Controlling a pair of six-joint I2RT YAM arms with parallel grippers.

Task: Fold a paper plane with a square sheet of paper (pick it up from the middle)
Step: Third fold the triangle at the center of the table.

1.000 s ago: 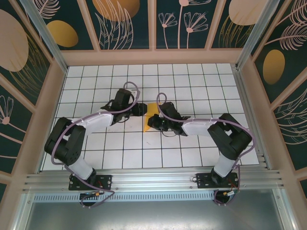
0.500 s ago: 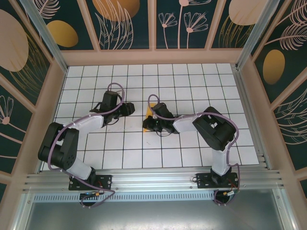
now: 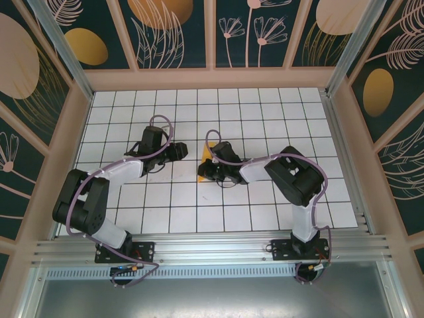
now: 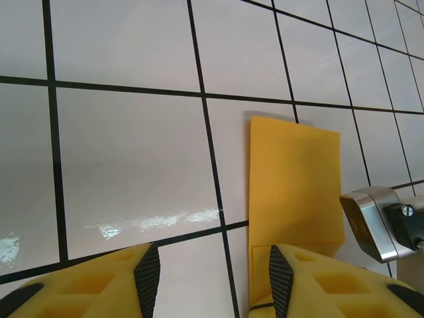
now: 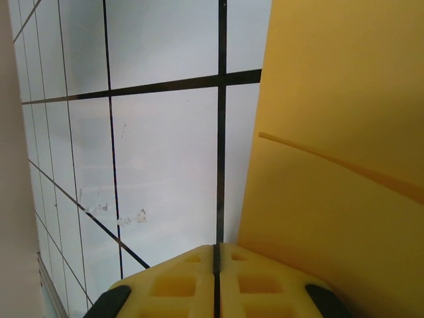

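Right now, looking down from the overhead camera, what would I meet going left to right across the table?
left arm's elbow → left gripper → paper → right arm's elbow

White tiled floor [image 3: 165, 205], floral walls [image 3: 265, 33]

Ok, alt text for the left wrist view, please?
A folded orange-yellow sheet of paper lies on the white tiled table, right of centre. The left gripper is open at the bottom edge, one yellow finger over the paper's near end.
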